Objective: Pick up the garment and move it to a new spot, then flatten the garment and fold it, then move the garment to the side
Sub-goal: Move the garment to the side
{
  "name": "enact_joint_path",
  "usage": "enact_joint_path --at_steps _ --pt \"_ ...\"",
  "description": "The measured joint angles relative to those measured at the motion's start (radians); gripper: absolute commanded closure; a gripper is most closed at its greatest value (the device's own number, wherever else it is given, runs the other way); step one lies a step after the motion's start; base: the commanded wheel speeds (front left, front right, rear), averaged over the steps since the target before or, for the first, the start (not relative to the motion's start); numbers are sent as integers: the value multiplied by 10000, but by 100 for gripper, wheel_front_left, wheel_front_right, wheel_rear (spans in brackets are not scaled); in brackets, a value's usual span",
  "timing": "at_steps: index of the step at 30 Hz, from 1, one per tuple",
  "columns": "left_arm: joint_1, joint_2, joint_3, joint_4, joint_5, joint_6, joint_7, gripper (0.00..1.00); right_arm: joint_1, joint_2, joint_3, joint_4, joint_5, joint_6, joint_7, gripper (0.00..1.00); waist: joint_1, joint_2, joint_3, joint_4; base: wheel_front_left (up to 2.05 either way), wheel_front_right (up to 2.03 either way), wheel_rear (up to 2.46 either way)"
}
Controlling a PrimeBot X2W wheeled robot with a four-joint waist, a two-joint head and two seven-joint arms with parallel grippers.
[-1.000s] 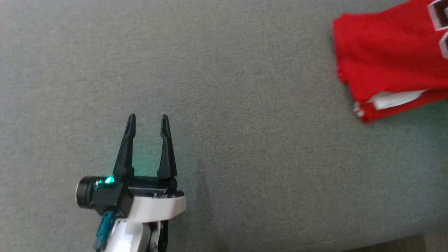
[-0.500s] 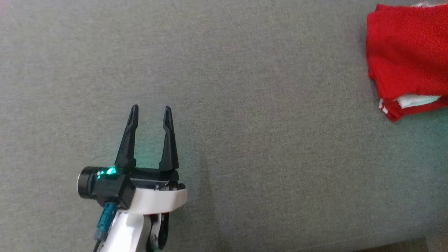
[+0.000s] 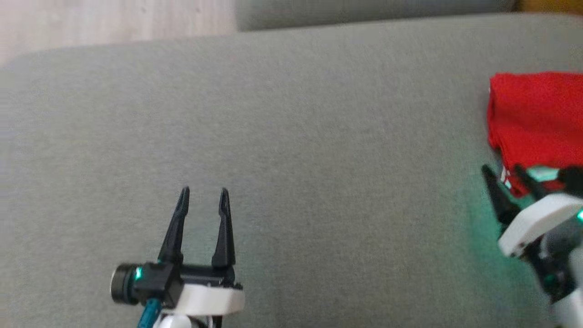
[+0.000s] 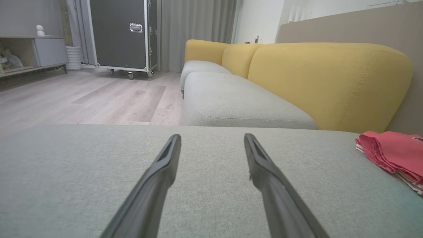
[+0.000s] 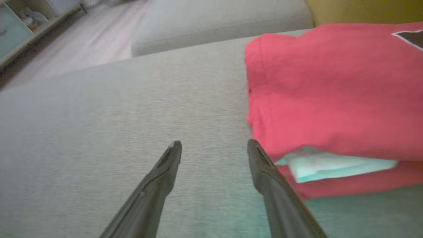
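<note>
- Grey upholstered seat (image 4: 66, 172), broad and flat, fine woven texture.
- Second grey seat cushion (image 4: 231, 102) beyond it, narrow gap between the two.
- Yellow backrest (image 4: 330, 82) along the right of that cushion.
- Pale wood floor (image 4: 82, 99) on the left.
- Black wheeled case (image 4: 119, 33) standing before grey curtain (image 4: 195, 19).
- Low cabinet (image 4: 33, 53) at far left.

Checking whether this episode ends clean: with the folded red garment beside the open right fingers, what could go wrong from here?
1. The right fingers stand open, one at the corner of the garment; pulling away could snag that edge and drag the fold open.
2. A pale inner layer pokes out between the red layers, so the fold looks loose and might slip apart.
</note>
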Motion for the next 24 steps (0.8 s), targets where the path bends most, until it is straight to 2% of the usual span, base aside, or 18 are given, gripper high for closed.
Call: enact_joint_path --at_steps 7,10,11,16,18,24 --pt "955 4 69 261 -387 -8 2 0 784 999 685 909 -272 0 -2102 0 -1 0 -1253 567 0 0 0" --pt "1383 8 140 374 -395 -94 2 0 1267 1304 966 1220 -639 0 -3219 0 -2 0 -1752 733 0 0 0" --pt "1547 10 192 485 -407 -174 2 0 1496 1475 1057 1436 -949 0 -3973 0 0 0 -2031 809 0 0 0" --pt "1732 10 420 585 -405 -267 2 0 1883 1829 834 1576 -1918 0 -4738 0 -1 0 -2450 855 0 0 0" --pt "1833 12 539 598 -376 -295 2 0 2239 2052 558 1218 -2441 0 -4803 0 1 0 -2581 824 0 0 0" --pt "2252 13 823 585 -276 -349 2 0 3655 2746 -161 -997 -3442 0 -4828 0 1 0 -2731 614 0 0 0"
